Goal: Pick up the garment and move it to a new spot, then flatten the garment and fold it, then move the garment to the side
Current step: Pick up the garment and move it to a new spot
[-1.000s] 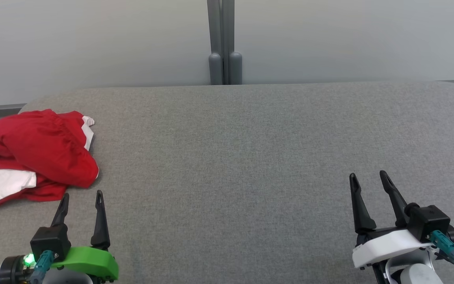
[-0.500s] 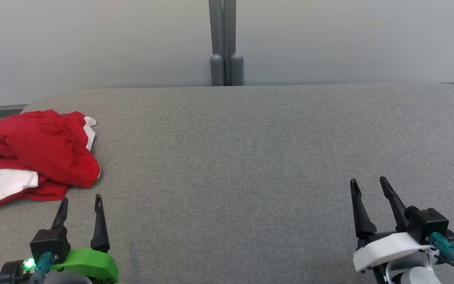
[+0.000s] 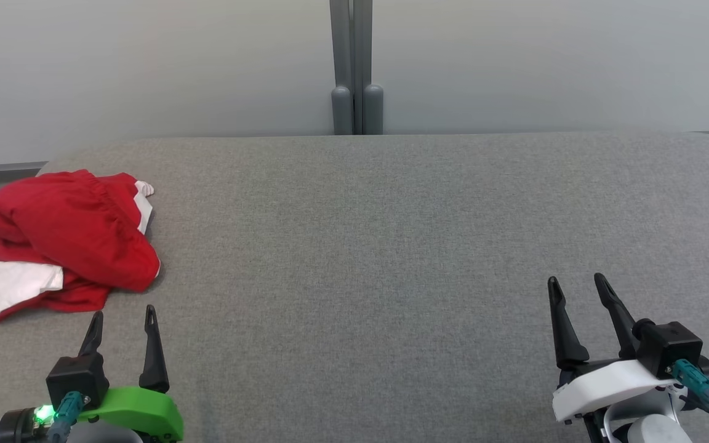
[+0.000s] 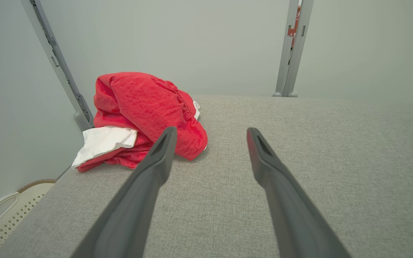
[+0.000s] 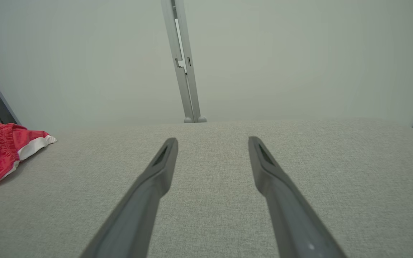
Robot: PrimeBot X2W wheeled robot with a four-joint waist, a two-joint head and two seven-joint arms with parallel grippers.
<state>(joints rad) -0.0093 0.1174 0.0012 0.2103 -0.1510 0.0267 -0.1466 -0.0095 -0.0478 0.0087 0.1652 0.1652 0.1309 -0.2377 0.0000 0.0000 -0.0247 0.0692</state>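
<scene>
Left end effector (image 3: pixel 124 311): dark tapered fingers (image 3: pixel 154 360), green shell (image 3: pixel 139 413), glowing green light (image 3: pixel 44 413). Right end effector (image 3: pixel 576 278): white shell (image 3: pixel 600 384), teal cable plug (image 3: pixel 690 374).

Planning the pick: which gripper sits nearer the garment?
The left gripper, green-mounted, close to the garment; the right gripper, white-mounted, is far across the table.

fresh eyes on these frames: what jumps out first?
The crumpled red garment, white panels showing, grabs the eye first, heaped at the far left edge of the grey padded table. Next come the two open, empty grippers at the near edge: the left gripper on its green mount, just short of the garment, and the right gripper far off at the lower right.
</scene>
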